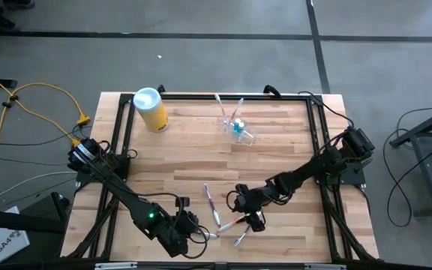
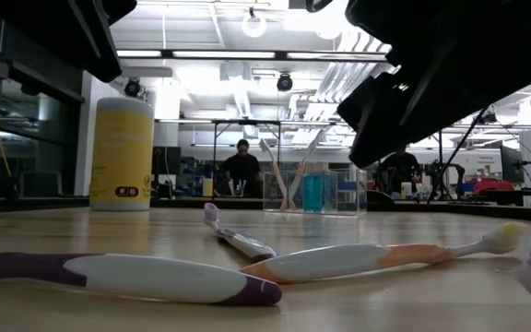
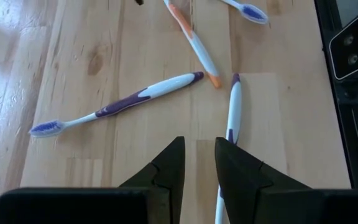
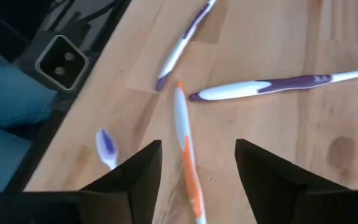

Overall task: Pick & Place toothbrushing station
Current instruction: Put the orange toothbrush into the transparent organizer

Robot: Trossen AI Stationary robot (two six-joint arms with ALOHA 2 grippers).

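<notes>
Your transparent holder cup (image 1: 236, 128) stood toward the far edge of the desk (image 1: 186, 161), right of centre, with a couple of brushes and something blue already upright in it. A yellow canister (image 1: 151, 109) stood near the far left corner, well apart from it.

Right gripper (image 1: 250, 212) hung low near the near edge, jaws about half open and empty, straddling the orange-handled toothbrush (image 4: 188, 163) without touching it. Left gripper (image 1: 188, 230) waited at the near edge, jaws parted by a narrow gap, pinching nothing, just beside a purple-and-white toothbrush (image 3: 121, 104).

Judgement on handling: the cup looked like thin, hard, clear plastic, so likely light, stiff and slippery, and top-heavy with brushes leaning out. You would do best to grip low across opposite walls, squeezing gently, clear of the protruding brush handles. A high or hard pinch could tip it or let it shoot out.
</notes>
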